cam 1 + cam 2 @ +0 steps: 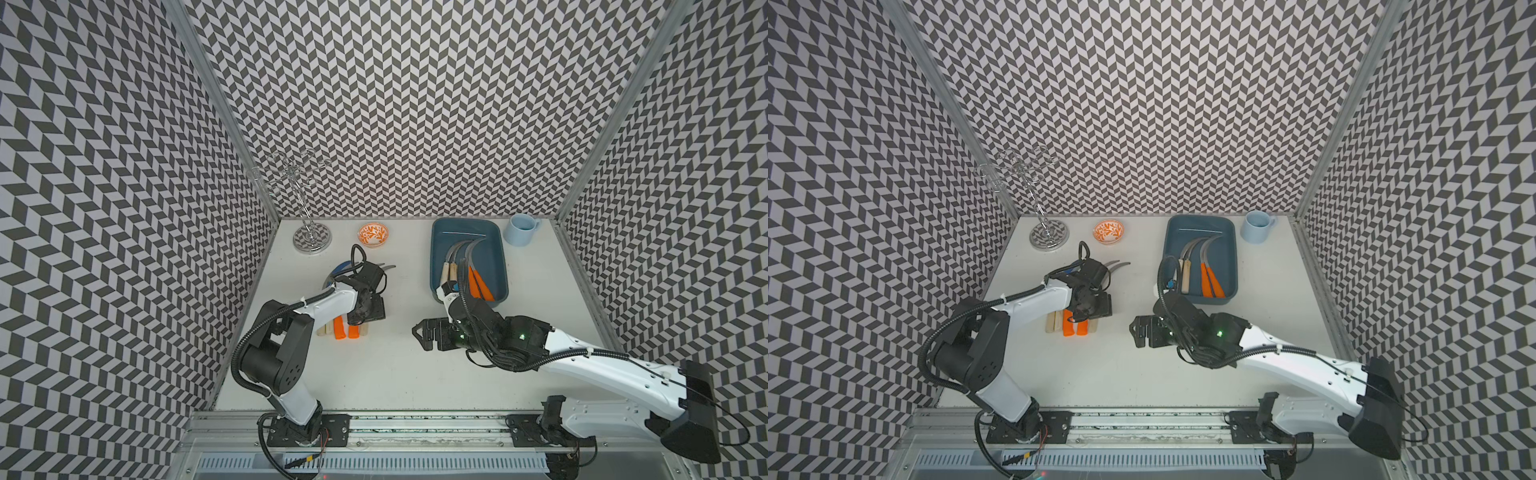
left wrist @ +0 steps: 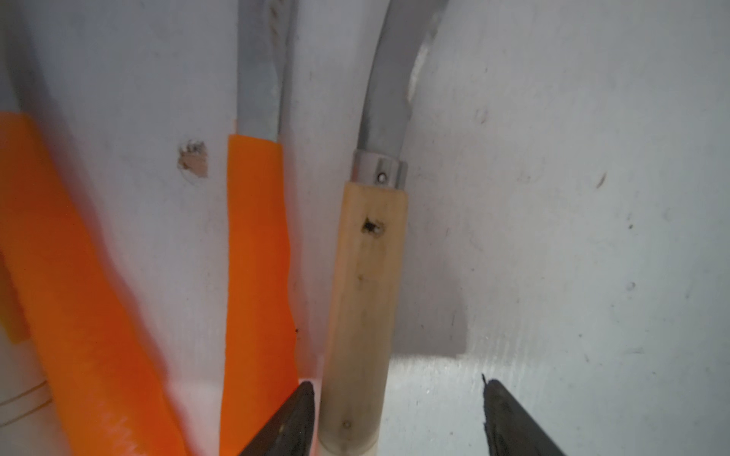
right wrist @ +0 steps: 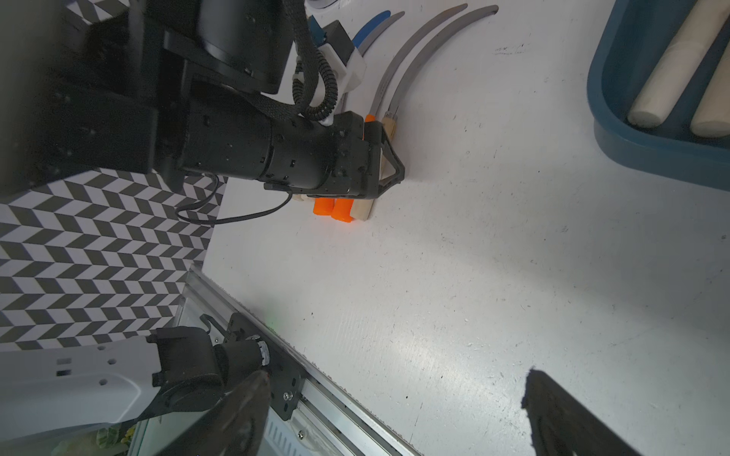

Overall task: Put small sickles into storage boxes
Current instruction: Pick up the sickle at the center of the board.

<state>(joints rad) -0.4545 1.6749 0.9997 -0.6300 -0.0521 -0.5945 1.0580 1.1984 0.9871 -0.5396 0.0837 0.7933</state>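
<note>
Several small sickles lie side by side on the white table, their handle ends (image 1: 340, 329) showing under my left gripper (image 1: 368, 316); one has a blue blade (image 3: 371, 27). In the left wrist view the left gripper (image 2: 397, 383) is open and straddles a wooden-handled sickle (image 2: 367, 296). One fingertip (image 2: 304, 398) sits between that handle and an orange-handled sickle (image 2: 256, 276); the other stands well clear. The teal storage box (image 1: 494, 257) at the back right holds several sickles (image 1: 478, 282). My right gripper (image 1: 424, 336) hovers open and empty near the table's middle.
An orange-patterned bowl (image 1: 373, 235) and a wire stand (image 1: 311, 239) sit at the back left. A light blue mug (image 1: 519, 230) stands right of the box. Chevron walls close three sides, and a metal rail (image 1: 415, 419) runs along the front edge.
</note>
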